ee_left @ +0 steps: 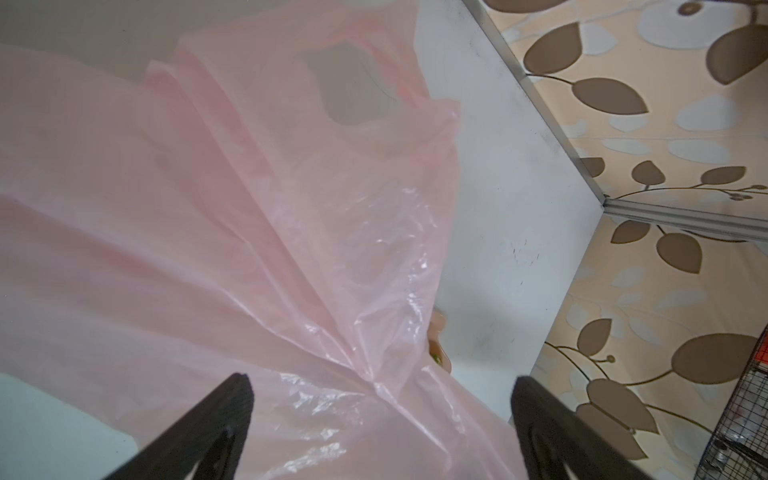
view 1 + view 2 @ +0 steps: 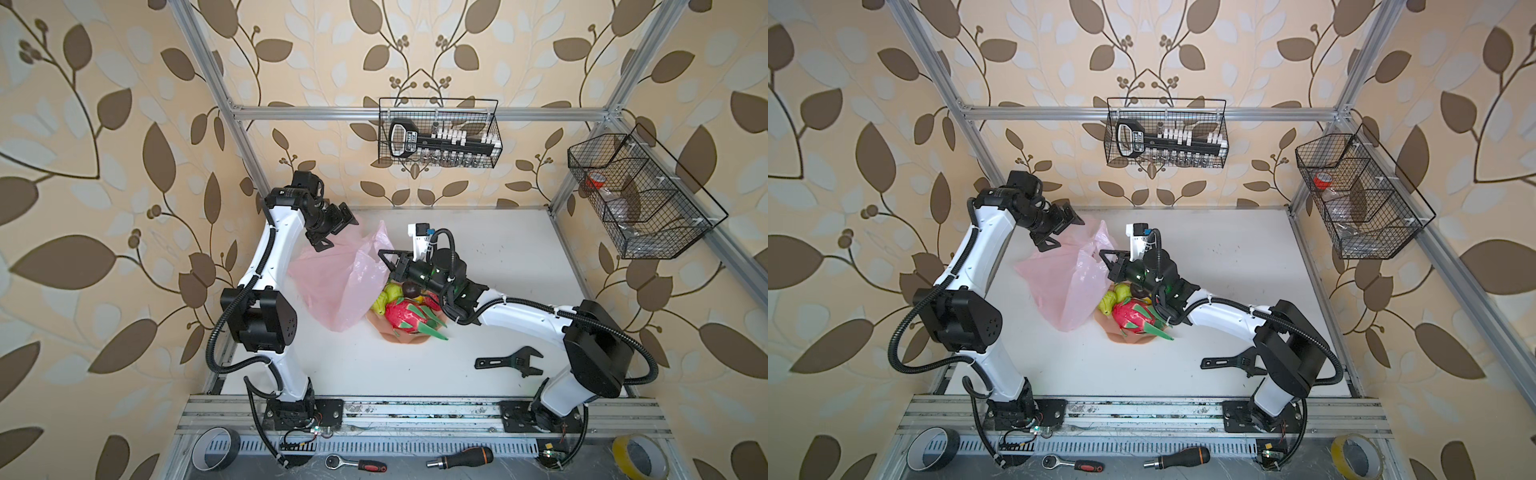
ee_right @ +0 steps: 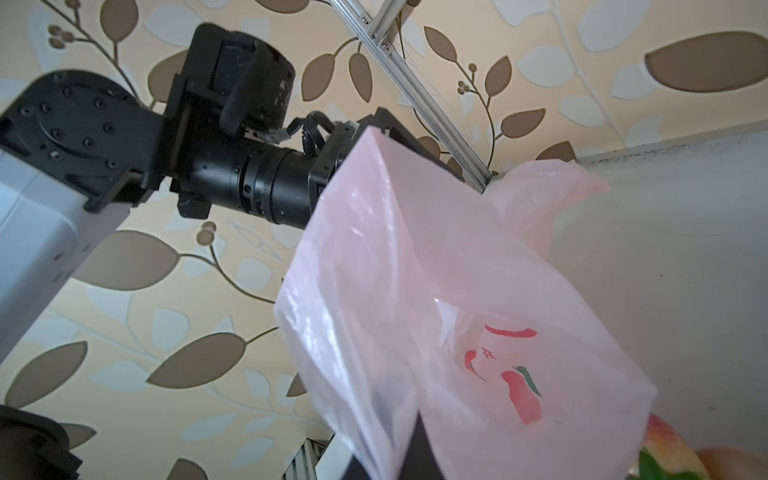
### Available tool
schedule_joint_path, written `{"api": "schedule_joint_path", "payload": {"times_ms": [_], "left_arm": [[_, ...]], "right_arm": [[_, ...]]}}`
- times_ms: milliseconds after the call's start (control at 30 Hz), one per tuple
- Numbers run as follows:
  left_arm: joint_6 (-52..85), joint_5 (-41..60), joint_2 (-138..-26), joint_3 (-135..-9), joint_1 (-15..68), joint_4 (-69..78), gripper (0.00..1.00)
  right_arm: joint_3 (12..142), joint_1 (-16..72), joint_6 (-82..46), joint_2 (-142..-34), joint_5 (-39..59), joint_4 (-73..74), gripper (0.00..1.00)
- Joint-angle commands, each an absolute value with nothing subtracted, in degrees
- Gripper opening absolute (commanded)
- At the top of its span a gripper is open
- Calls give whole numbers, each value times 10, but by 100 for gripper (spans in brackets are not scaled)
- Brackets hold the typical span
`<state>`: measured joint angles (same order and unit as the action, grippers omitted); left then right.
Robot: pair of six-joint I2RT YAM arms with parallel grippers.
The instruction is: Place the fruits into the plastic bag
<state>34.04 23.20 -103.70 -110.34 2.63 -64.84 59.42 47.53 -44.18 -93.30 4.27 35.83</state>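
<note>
Plastic bag (image 2: 336,286) film is pinched in your right gripper (image 2: 386,259), jaws clamped on its raised edge. Your left gripper (image 2: 337,230) hangs spread wide over the bag's far corner, holding nothing. Beside the bag, the fruits (image 2: 405,316) sit heaped in the bowl (image 2: 405,338)

The bag (image 2: 336,282) is see-through pale pink, with a red and green print (image 3: 515,374) on it. The dragon fruit (image 2: 405,318) is hot pink-red with green scales, pears (image 2: 384,299) yellow-green, ball (image 2: 411,289) dark purple, bowl (image 2: 399,337) peachy. White worktop (image 2: 374,365), black wrench (image 2: 509,362), beige wallpaper (image 2: 104,166) with brown and whitish leaves.
</note>
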Motion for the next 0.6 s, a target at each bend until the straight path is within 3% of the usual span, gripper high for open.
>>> {"api": "schedule_joint_path", "payload": {"times_ms": [0,333,533,567], "left_arm": [[324,216,-1049,-1123,43,-708,99],[285,185,-1059,-1096,81,-746,95],[246,143,-1072,-1088,84,-780,65],[239,135,-1071,-1088,83,-780,56]], "right_arm": [[581,479,-408,-915,39,375,0],[574,480,-381,-912,33,370,0],[569,480,-380,-907,31,381,0],[569,481,-382,-905,31,382,0]]}}
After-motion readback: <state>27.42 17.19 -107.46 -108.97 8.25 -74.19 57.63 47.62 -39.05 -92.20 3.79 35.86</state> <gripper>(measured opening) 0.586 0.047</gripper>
